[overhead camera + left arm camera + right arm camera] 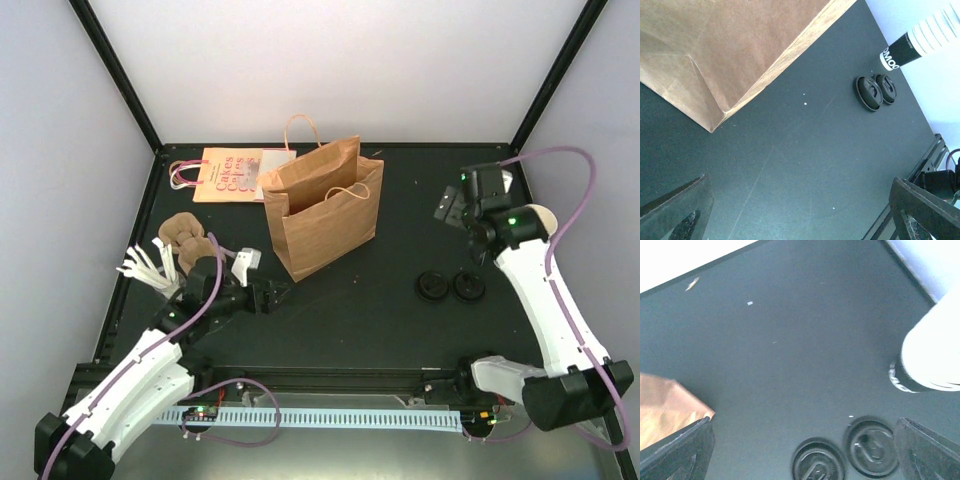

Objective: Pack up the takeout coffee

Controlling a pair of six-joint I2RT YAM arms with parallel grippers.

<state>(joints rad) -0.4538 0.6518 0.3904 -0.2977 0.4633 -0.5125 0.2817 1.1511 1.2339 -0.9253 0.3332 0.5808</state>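
While the brown paper bag [322, 215] stands upright on the bench [380, 320], we see the left end effector [279, 293] and the right end effector [451, 211] — both spread wide, gripping nothing.

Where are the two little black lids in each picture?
Top external: the two black lids lie side by side, right of centre.
Left wrist: the lids sit in the upper right.
Right wrist: the lids are at the bottom edge, right of centre.
Shared landmark: the brown paper bag, left of the lids in every view.
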